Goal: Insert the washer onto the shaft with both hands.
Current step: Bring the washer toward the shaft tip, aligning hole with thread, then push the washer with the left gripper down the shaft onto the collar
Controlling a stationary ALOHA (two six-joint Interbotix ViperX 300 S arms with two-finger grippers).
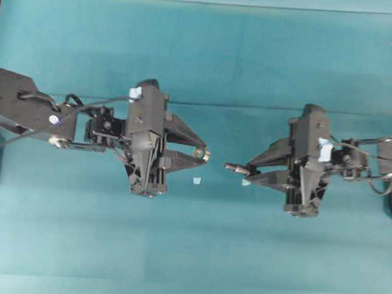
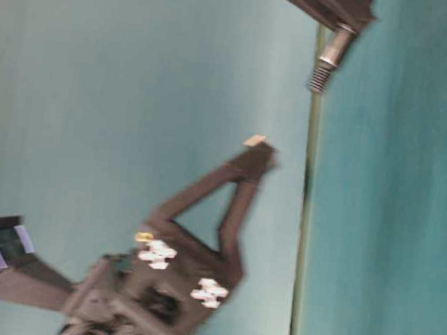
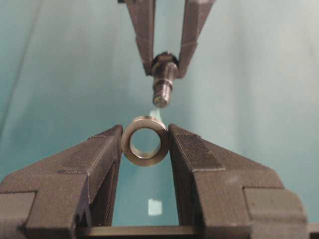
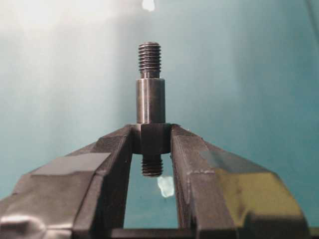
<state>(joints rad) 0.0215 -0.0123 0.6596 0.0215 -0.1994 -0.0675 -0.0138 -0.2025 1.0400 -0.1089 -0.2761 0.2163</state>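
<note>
The left tool [image 3: 145, 144] pinches the thick silvery metal ring [image 3: 145, 141] hole-forward — facing the stepped dark grey threaded rod [image 4: 150, 107] pinched by the right tool [image 4: 151, 144], evidently for threading on.

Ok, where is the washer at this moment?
In the overhead view the washer sits left of centre, pinched at the left tool's tips, facing the shaft across a small gap.

Even bright light; table-level view blurred; right wrist view glares top-left.
</note>
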